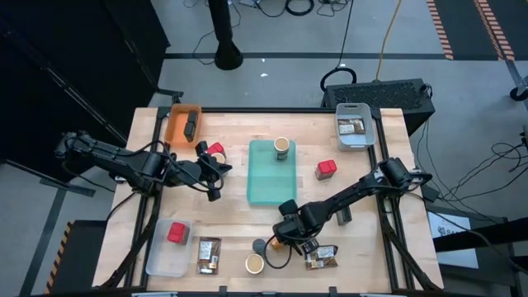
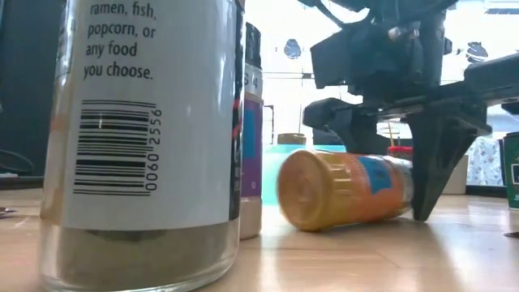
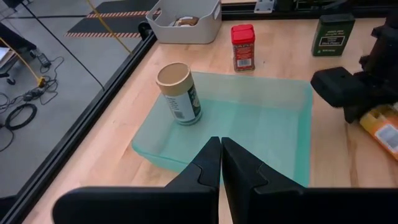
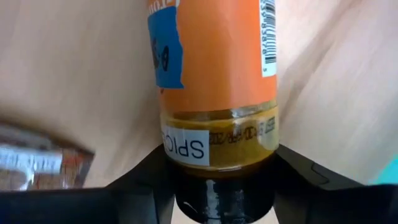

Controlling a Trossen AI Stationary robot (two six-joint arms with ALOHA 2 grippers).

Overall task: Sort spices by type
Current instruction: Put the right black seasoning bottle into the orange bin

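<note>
Wood table (image 1: 231, 231): R hand (image 1: 290, 241) straddling tipped orange jar (image 2: 349, 191).

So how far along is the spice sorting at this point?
Partly done: a tan jar stands in the teal tray, a red box in the clear bin, packets in the grey bin. In hand: the right gripper straddles an orange jar lying on the table. Left: loose red boxes, a packet and another tan jar.
</note>
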